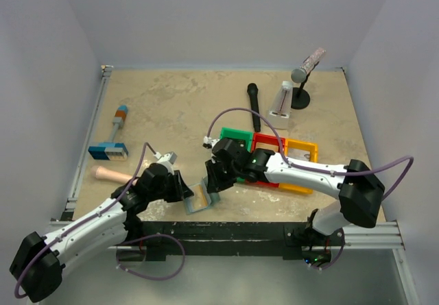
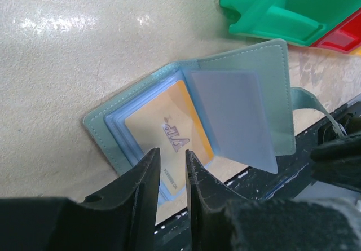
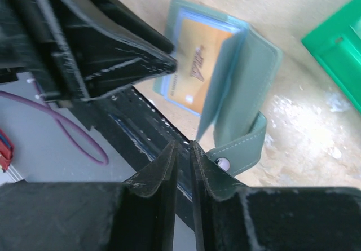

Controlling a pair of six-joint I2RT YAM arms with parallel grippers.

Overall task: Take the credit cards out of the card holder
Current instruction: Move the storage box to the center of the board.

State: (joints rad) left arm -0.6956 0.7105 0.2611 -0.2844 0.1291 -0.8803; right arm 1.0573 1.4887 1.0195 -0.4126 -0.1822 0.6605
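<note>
1. Left gripper (image 2: 171, 158): jaws narrowly apart, gripping nothing, tips over the flat tan-orange credit card's (image 2: 169, 113) near end.
2. Right gripper (image 3: 183, 149): slim gap, just beside the holder's strap (image 3: 242, 149).
3. Soft grey-blue bifold card holder (image 2: 276, 76) lies open against the table's black near rail (image 1: 226, 231).
4. Green plastic bin (image 2: 271, 8) stands beyond, with bare beige tabletop (image 2: 84, 48) leftward.

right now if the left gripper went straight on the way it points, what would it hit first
The orange card in the open holder: the left gripper points its narrow gap at the card's near edge. Depth is unclear, so a plastic sleeve may touch first.
</note>
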